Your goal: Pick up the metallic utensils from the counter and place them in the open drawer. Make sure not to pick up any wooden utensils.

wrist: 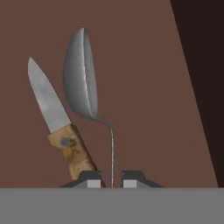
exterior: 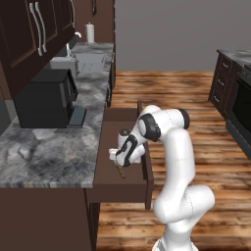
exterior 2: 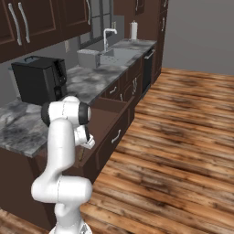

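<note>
left base view: the open drawer (exterior: 105, 174) stood pulled out from under the counter (exterior: 54, 147), its flat brown floor exposed. a small brownish object lay on that floor just under the hand, too small to identify here. the white arm (exterior: 174, 162) rose from the lower right, bent at the elbow and reached down and left, with the gripper (exterior: 116, 158) low over the drawer interior. a black appliance (exterior: 46, 100) stood on the counter; no writing was legible.

right base view: the drawer (exterior 2: 107, 121) projected toward the wooden floor (exterior 2: 183, 151), its silver handle (exterior 2: 115, 136) on the front. the arm (exterior 2: 64, 151) folded downward, the hand over the drawer. a sink (exterior 2: 98, 57) lay farther along the counter.

hand view: over the drawer floor (wrist: 144, 87), the silver spoon (wrist: 83, 78) stood on edge, its slim handle running down between the two fingertips (wrist: 92, 179). the narrow gap made it impossible to tell whether the jaws gripped it. beside it lay a knife (wrist: 57, 118) with a steel blade and wooden handle.
</note>
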